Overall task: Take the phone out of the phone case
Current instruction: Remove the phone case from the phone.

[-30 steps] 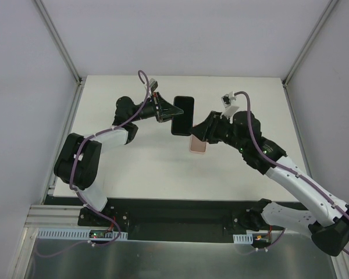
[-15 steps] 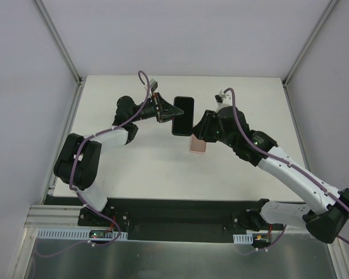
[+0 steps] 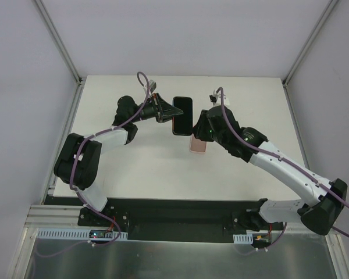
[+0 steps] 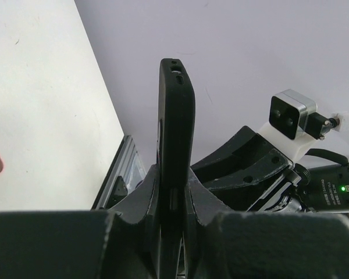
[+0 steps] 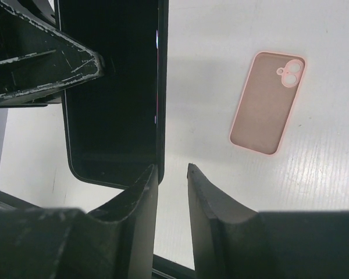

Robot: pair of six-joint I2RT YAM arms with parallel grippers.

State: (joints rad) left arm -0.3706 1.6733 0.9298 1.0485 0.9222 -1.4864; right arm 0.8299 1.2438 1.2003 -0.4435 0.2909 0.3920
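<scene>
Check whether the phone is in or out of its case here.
In. The left gripper holds the black phone aloft in its black case; the pink phone case lies separately on the table.

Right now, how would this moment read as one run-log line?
left gripper: shut on phone, aloft | right gripper: open beside phone | pink phone case: empty, on table

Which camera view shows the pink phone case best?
Right wrist view: the phone case lies whole on the table. Top view: the right arm hides part. Left wrist view: only a corner.
</scene>
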